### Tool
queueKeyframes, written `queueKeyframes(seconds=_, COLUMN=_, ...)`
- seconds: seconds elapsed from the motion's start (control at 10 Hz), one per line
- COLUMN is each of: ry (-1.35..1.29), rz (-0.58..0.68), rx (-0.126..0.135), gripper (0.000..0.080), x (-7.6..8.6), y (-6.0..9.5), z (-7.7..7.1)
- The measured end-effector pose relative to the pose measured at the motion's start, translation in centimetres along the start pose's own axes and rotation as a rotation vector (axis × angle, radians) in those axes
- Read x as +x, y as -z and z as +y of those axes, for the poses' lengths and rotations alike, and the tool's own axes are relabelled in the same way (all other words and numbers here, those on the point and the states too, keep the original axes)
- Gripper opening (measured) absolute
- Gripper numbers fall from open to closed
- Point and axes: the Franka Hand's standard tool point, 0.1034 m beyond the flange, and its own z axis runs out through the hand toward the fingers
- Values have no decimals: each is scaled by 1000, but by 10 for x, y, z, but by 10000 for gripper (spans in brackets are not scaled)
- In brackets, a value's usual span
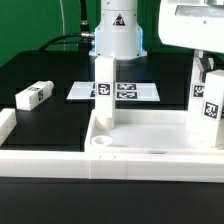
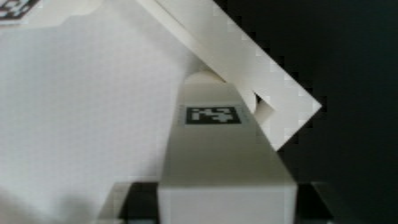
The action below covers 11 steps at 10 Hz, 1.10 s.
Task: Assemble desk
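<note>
I'm looking at a black surface (image 1: 60,75). Nearest the exterior camera, the rail (image 1: 50,162) runs along the front of the top (image 1: 150,135). My tool (image 2: 214,192) is clamped on the held leg (image 1: 208,105), upright at the top's end on the exterior view's right. A second leg (image 1: 104,92) stands upright at the other end. Farther back a loose leg (image 1: 33,95) lies flat, well apart from the marker board (image 1: 127,91).
</note>
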Motion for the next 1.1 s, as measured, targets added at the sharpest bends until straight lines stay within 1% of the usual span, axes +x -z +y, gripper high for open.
queueKeyframes(seconds=0.2, ry=-181, rz=-2, rx=6, gripper=290, x=-2, y=0, z=-2)
queueKeyframes(seconds=0.3, ry=-213, rz=-3, rx=7, gripper=290, x=-2, y=0, z=-2)
queueKeyframes(seconds=0.4, ry=-315, rz=-14, rx=14, gripper=290, x=-2, y=0, z=-2)
queueKeyframes(seconds=0.7, ry=-514, rz=-31, rx=18, gripper=290, x=-2, y=0, z=-3)
queueKeyframes(seconds=0.9, ry=-472, rz=-31, rx=18, gripper=290, x=-3, y=0, z=-3)
queueKeyframes(seconds=1.0, ry=-456, rz=-30, rx=18, gripper=447, x=-3, y=-1, z=-3)
queueKeyframes(seconds=1.1, ry=-402, rz=-30, rx=18, gripper=581, x=-3, y=-1, z=-3)
